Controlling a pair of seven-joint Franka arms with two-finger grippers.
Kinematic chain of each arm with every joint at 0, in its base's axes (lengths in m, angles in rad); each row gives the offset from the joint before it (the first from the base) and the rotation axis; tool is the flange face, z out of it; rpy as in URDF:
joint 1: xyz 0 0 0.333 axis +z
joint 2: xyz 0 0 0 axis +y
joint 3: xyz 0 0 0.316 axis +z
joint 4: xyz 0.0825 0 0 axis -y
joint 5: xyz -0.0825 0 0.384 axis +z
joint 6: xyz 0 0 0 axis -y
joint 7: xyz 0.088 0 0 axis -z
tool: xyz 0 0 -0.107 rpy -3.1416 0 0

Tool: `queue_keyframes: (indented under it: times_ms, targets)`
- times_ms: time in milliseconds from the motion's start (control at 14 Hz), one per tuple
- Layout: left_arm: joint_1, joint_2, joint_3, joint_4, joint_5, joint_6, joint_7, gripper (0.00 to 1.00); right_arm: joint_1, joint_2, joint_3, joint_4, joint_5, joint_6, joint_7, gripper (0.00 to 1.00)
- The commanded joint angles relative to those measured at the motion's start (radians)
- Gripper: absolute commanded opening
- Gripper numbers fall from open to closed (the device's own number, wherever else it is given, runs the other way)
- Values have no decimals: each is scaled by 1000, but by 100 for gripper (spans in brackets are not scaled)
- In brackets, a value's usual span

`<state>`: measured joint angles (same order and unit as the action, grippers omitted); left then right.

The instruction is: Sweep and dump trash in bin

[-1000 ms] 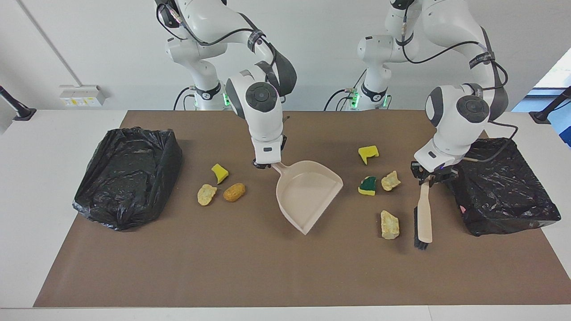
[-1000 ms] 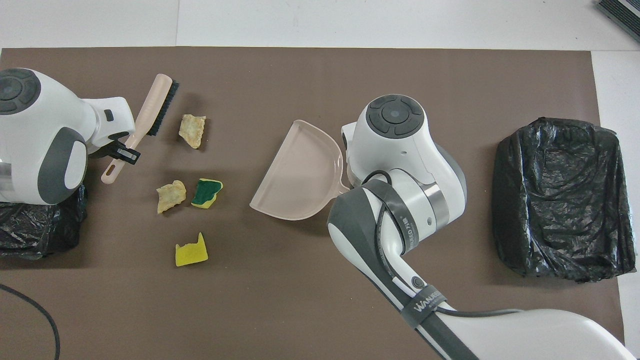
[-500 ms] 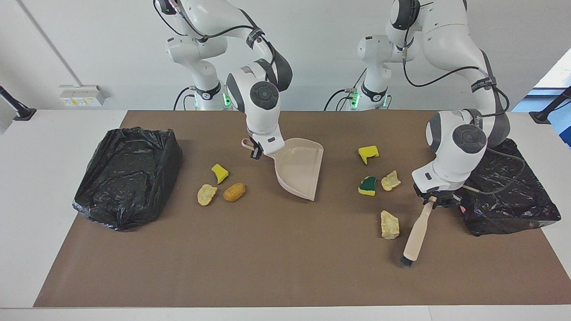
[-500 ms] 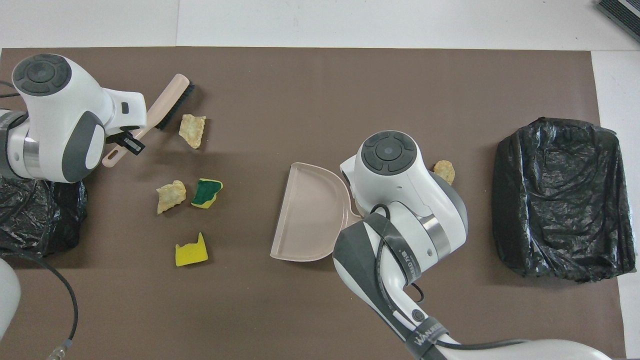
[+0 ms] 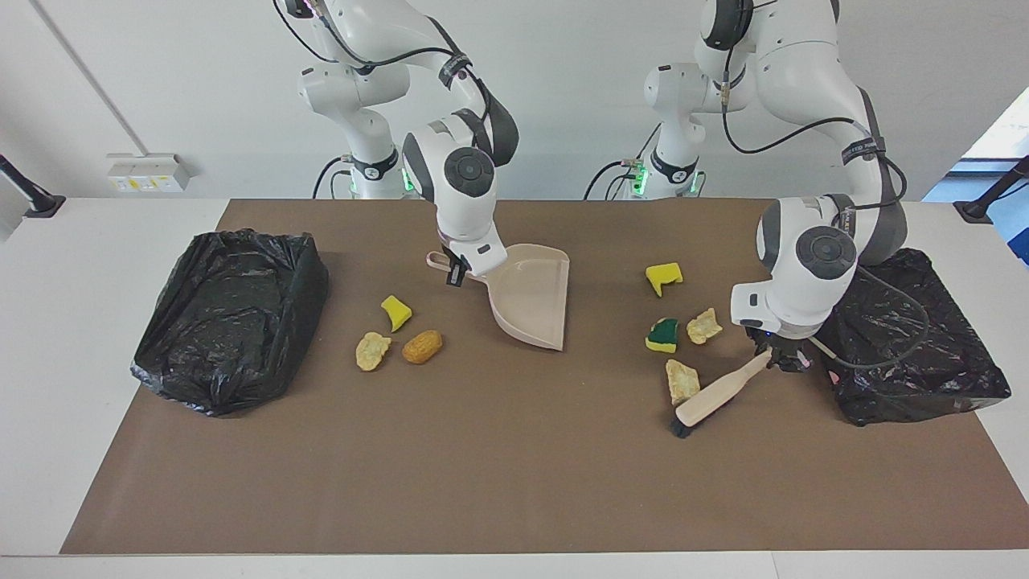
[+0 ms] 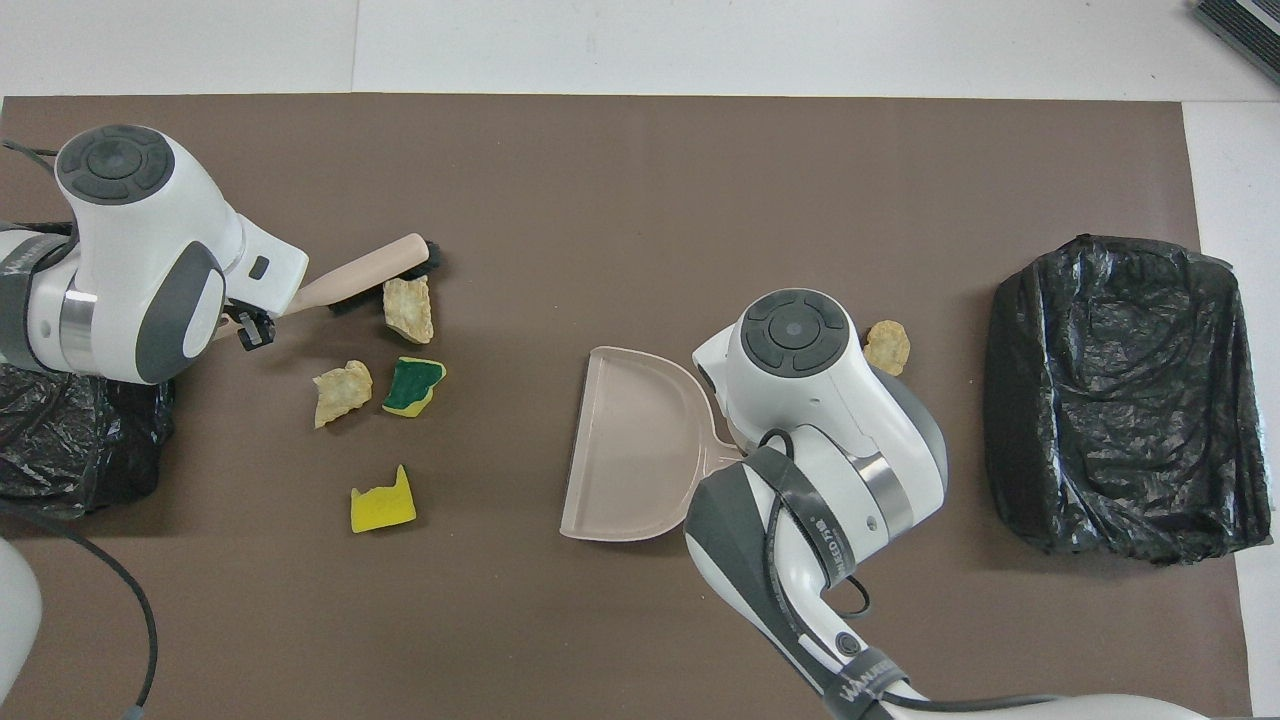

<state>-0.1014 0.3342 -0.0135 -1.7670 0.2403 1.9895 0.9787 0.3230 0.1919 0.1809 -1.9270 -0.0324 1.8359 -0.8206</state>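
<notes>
Overhead: right arm's white wrist [image 6: 800, 370] hides dustpan handle and two scraps; black bin bag [image 6: 70, 440] cut off by edge.

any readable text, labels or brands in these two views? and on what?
"WANN", partly cut off, on the grey strap around the right arm.
Strap print higher on that arm: too blurred to read.
Wall socket plate: marks too small to read.
Nothing else carries text.

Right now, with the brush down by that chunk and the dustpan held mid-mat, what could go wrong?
1. The left gripper holds the brush against only the beige chunk; the green sponge and the yellow scrap lie off its line and may be missed.
2. The dustpan, in the right gripper, sits well apart from the scraps, so they may scatter on the way.
</notes>
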Motion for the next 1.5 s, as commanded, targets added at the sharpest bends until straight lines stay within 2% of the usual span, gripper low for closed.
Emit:
queue_keyframes:
  times_ms: [0,214,429,571,714,857,1071,1214,1429]
  targets:
    - [-39,-147,7,-190,19,-6,43,0,-12,-45,9,-53,-4,42,35,0]
    - [-69,-262,4,-291,17,-43,49,0,-2,-23,9,-60,-1,95,67,0]
    - [-95,-375,3,-298,13,-141,2,0,1,-9,9,-63,5,117,77,0]
    - [-95,-438,3,-299,13,-187,-178,0,4,11,9,-63,9,160,81,0]
    - [-89,-461,6,-324,13,-225,-399,0,5,15,11,-63,9,174,92,0]
    - [-69,-509,10,-397,13,-218,-555,0,7,15,11,-63,11,180,95,0]
    - [23,-645,9,-590,13,-201,-782,0,27,20,11,-63,8,178,80,0]
    - [45,-701,9,-670,11,-199,-967,0,27,29,11,-63,0,180,78,0]
    - [23,-695,6,-718,-65,-201,-1257,0,27,29,11,-63,0,180,78,0]
